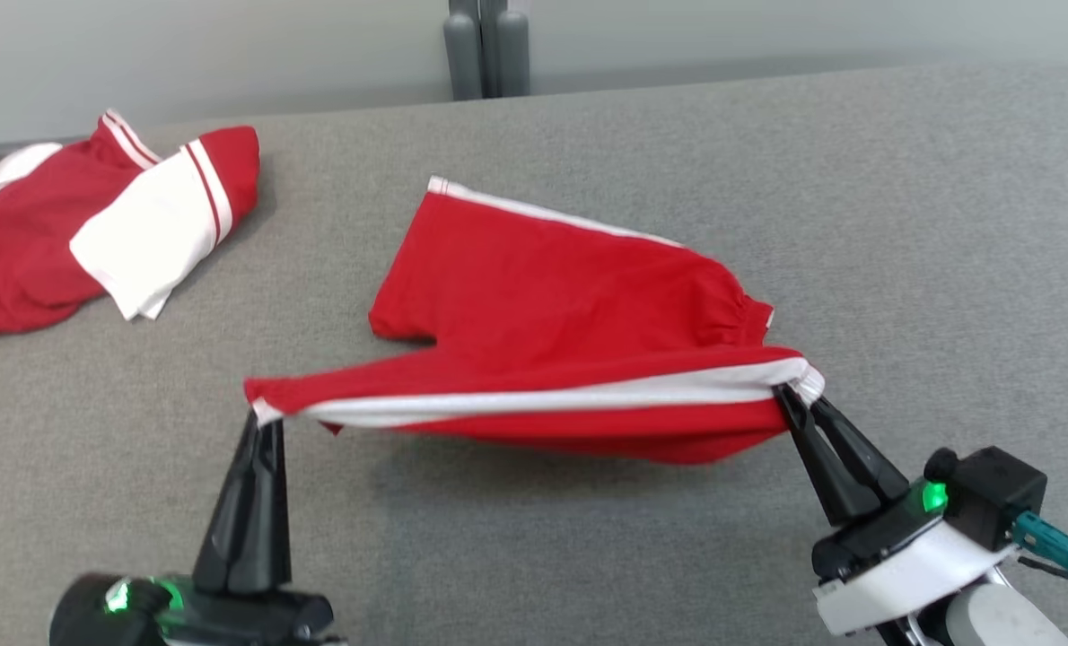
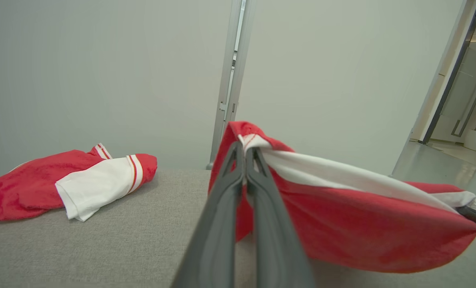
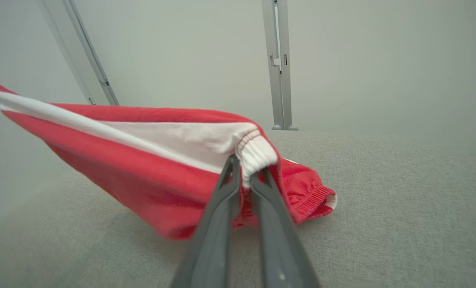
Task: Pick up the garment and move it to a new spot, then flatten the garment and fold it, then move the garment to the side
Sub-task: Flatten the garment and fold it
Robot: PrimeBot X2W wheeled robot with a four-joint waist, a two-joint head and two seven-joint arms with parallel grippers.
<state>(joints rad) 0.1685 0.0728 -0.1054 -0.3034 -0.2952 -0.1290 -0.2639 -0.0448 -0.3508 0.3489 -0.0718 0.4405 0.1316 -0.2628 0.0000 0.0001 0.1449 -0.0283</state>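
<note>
Over the middle of the grey table (image 1: 902,197), seen from the head, the garment (image 1: 552,296), red with white side stripes, is partly lifted, its far half lying on the surface and its near edge stretched in the air; the left tool (image 1: 263,418) is pinched tight on the near left hem corner; the right tool (image 1: 792,393) is clamped on the white elastic band at the right end; a second garment (image 1: 94,224), red and white, lies crumpled at the far left, well apart. Along the left wrist view, the two fingers meet on the stripe's end, the cloth running rightward to the other tool's tip; along the right wrist view, the fingers grip the ribbed white band, the cloth sagging toward the table, a grey post (image 3: 280,64) behind.
</note>
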